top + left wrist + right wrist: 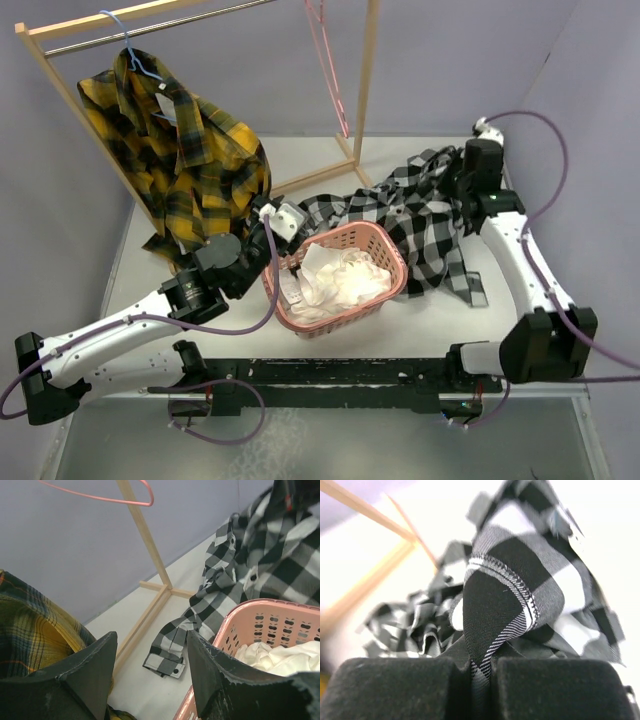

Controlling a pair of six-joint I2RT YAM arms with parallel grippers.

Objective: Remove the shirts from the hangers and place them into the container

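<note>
The yellow and dark checked shirt (185, 155) hangs on a light blue hanger (128, 45) on the rod. An empty pink hanger (330, 70) dangles at the rack's right post. On the table behind the pink container (398, 285) the black and white checked shirt (420, 205) lies crumpled, all of it outside the rim. My right gripper (468, 180) is shut on a fold of that shirt (510, 580), the cloth pinched between its pads (481, 670). My left gripper (150, 652) stands open and empty between the yellow shirt (30, 640) and the container (260, 612), above a checked cuff (167, 652).
A plain white cloth (340, 280) fills the basket. The wooden rack (365, 100) stands at the back left, its base rail (145, 615) running along the table close to my left gripper. Purple walls close in the back and both sides.
</note>
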